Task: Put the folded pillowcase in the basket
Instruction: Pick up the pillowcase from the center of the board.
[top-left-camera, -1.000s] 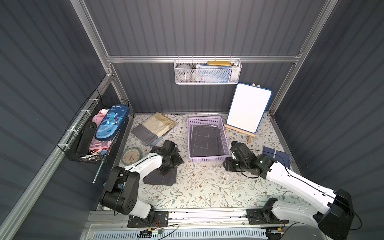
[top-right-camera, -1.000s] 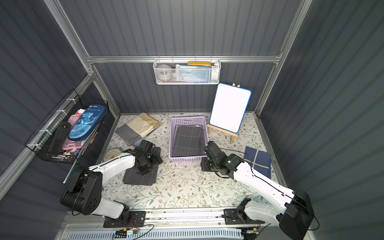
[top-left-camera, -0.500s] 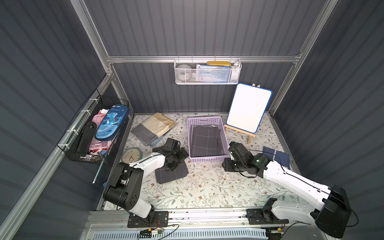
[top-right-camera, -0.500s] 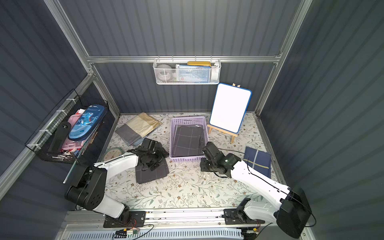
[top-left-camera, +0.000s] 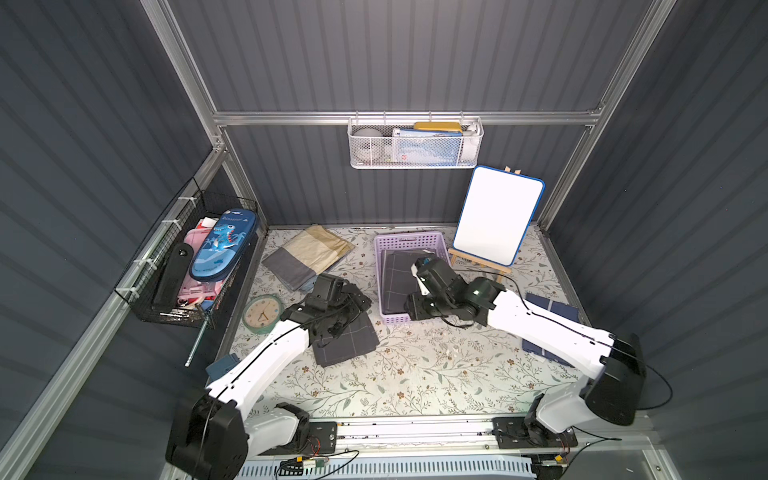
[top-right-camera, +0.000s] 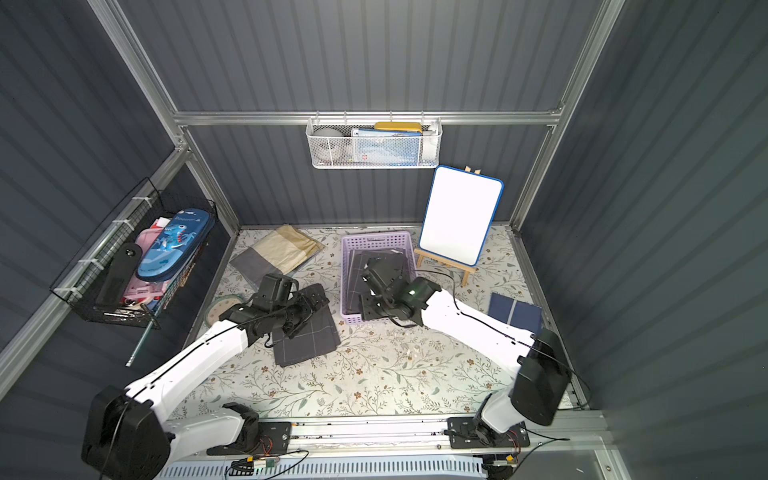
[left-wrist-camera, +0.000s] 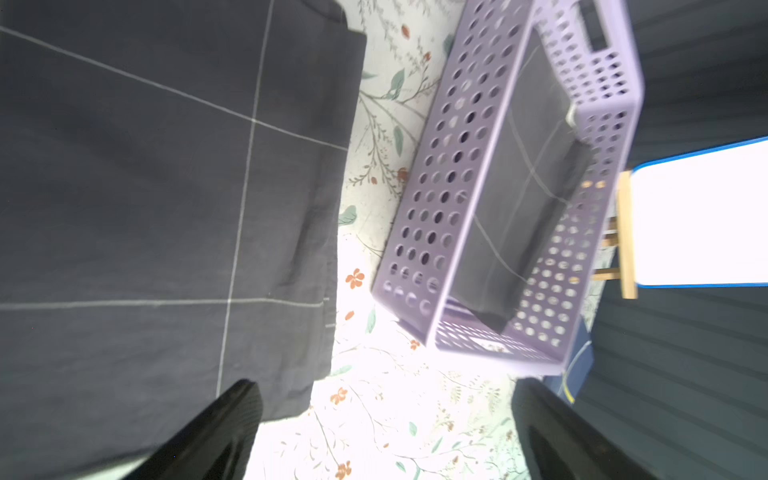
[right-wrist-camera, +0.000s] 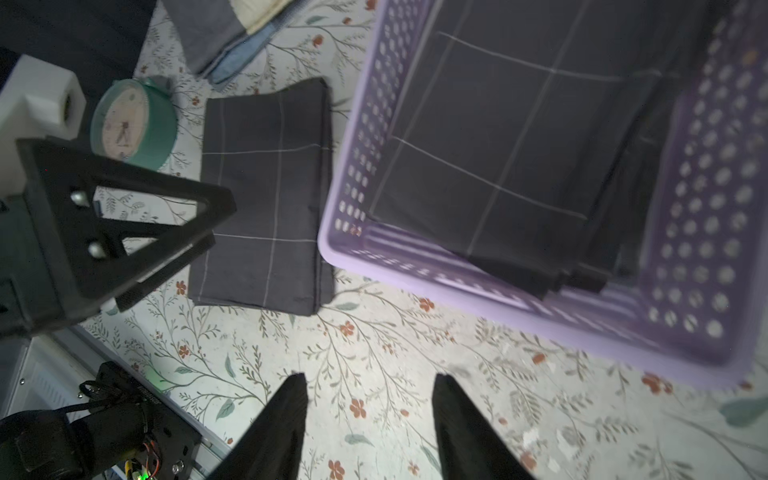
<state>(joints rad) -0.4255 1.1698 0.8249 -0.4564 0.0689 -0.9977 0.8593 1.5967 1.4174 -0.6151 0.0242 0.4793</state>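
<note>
Left tool (left-wrist-camera: 386, 392): jaws spread wide, nothing between them. One finger is over an edge of the folded pillowcase (top-left-camera: 348, 343), the other over bare counter (top-left-camera: 415, 374) on the basket (top-left-camera: 409, 241) side. Whether it touches the cloth: cannot tell.

Right tool (right-wrist-camera: 370, 380): jaws parted, empty, high over the counter by the basket's near end.

Pillowcase: dark grey with a thin pale check. It lies flat on the counter just beside the basket's long side, outside it, fold intact.

Progress, as judged: not yet picked up. Left to do: grasp, lift over the wall, lay inside, let go.

The basket already holds a similar dark checked cloth (top-left-camera: 395, 274) covering most of its floor, so the pillowcase would have to go on top.

Around:
- green clock (top-left-camera: 262, 313) near the pillowcase's far side
- beige-and-grey folded cloth (top-left-camera: 309, 257) further back
- whiteboard on easel (top-left-camera: 496, 216) beside the basket
- navy folded piece (top-left-camera: 552, 309) partly under the right arm

In the way: the perforated basket wall, and the right arm crowding the basket's near end.
</note>
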